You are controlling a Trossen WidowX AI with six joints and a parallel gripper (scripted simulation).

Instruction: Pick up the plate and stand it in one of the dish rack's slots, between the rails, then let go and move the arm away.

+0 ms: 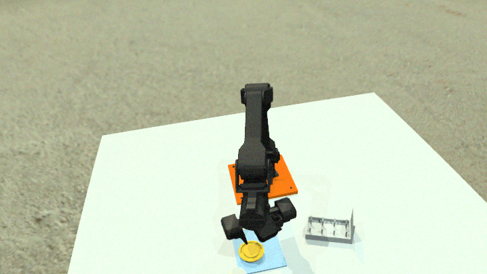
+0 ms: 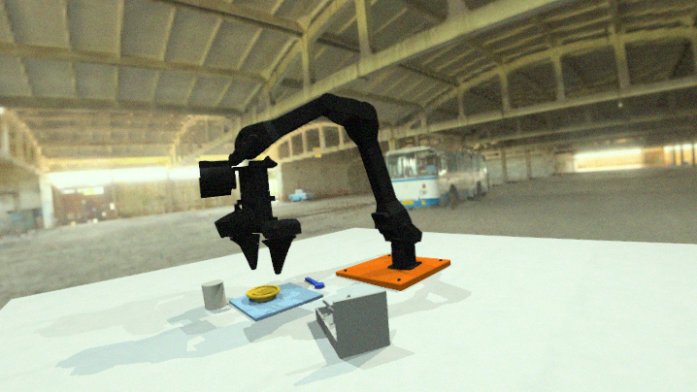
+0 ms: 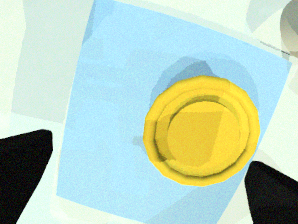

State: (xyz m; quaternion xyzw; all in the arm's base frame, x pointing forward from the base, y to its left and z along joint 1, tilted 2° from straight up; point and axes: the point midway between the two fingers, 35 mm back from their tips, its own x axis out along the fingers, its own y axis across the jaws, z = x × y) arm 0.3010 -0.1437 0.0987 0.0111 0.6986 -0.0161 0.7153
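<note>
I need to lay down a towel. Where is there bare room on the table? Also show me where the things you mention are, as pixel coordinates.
Widest: left of the orange base plate (image 1: 285, 184) (image 2: 370, 275) in the top view, and beyond the dish rack (image 1: 328, 239) (image 2: 363, 324) to the right. Crowded: around the blue mat (image 1: 272, 258) (image 2: 292, 297) (image 3: 110, 100), under the jaws.

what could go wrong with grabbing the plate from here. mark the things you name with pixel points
The open gripper (image 1: 254, 242) (image 2: 265, 271) (image 3: 152, 159) hangs above the plate (image 1: 251, 251) (image 2: 263, 292) (image 3: 205, 132), which sits nearer one finger in the wrist view. Coming straight down, that finger might land on the rim.

The plate lies flat on a blue board (image 1: 274, 258) (image 2: 297, 295) (image 3: 107, 100), so fingertips going too low could hit the board.
</note>
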